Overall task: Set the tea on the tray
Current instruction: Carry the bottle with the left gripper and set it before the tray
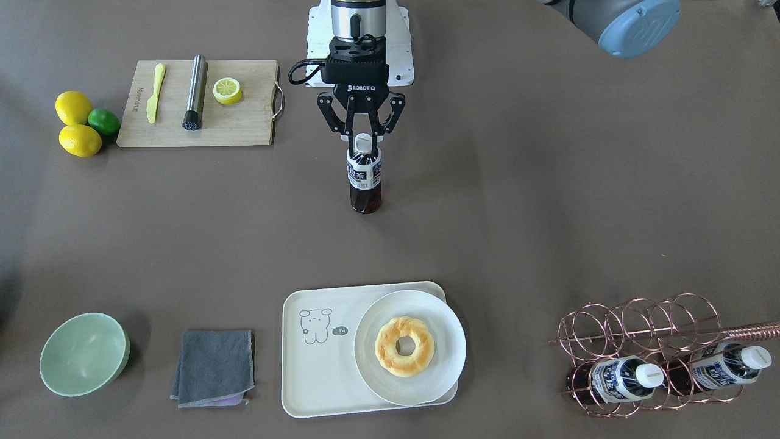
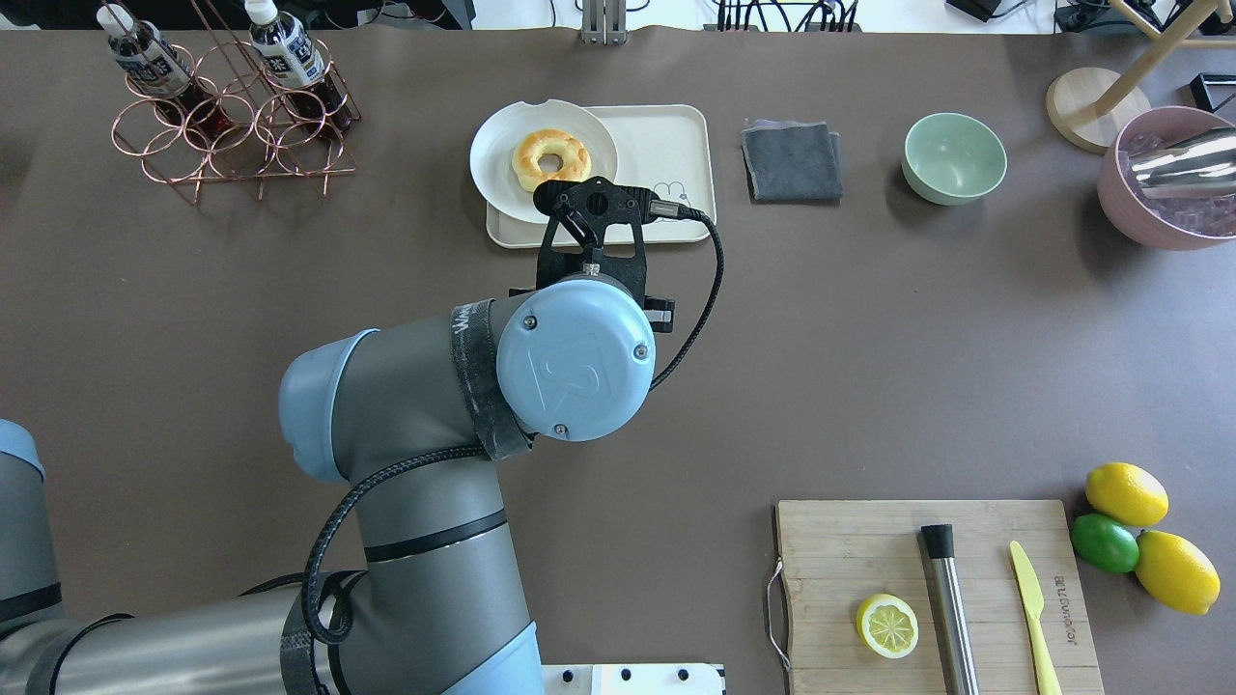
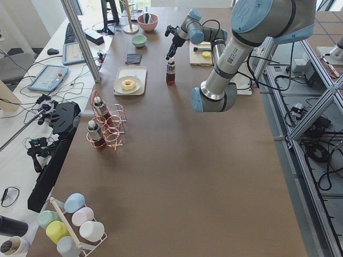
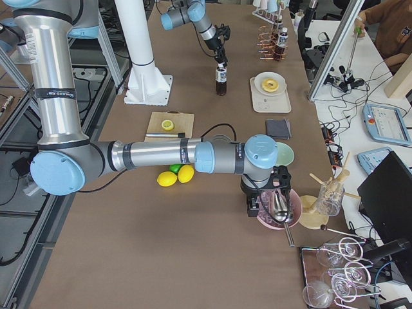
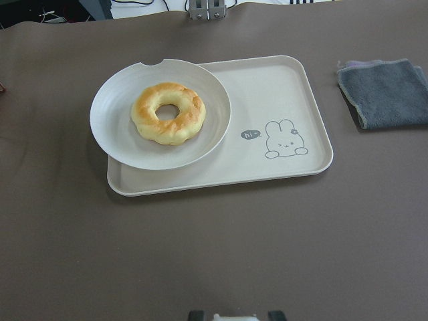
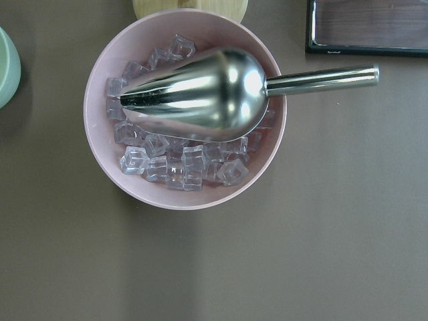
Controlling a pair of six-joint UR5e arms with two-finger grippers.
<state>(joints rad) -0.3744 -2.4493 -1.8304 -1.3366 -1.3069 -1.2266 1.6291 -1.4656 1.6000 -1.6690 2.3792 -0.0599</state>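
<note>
Brown tabletop point(image 1: 518, 213) fills every view. Nearest the robot, at mid-table, the left gripper point(image 1: 363, 137) is opening at the tea's neck, the bottle upright. Beyond lies wide bare table, then the tray point(image 1: 304, 378) by the far edge. A plate point(image 1: 445, 341) with a doughnut point(image 1: 404, 346) covers the tray's left half as the robot sees it, overhanging the rim; the bunny half is bare. Overhead, the left arm hides the bottle; the front camera shows it. The right gripper point(image 4: 261, 203) is over a pink ice bowl point(image 4: 295, 215); open or closed, I cannot tell.

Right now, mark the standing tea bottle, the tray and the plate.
tea point(image 1: 364, 174): front-facing view, on its label.
tray point(image 1: 317, 378): front-facing view, bare lower-left floor.
plate point(image 1: 448, 341): front-facing view, bare right side.
</note>
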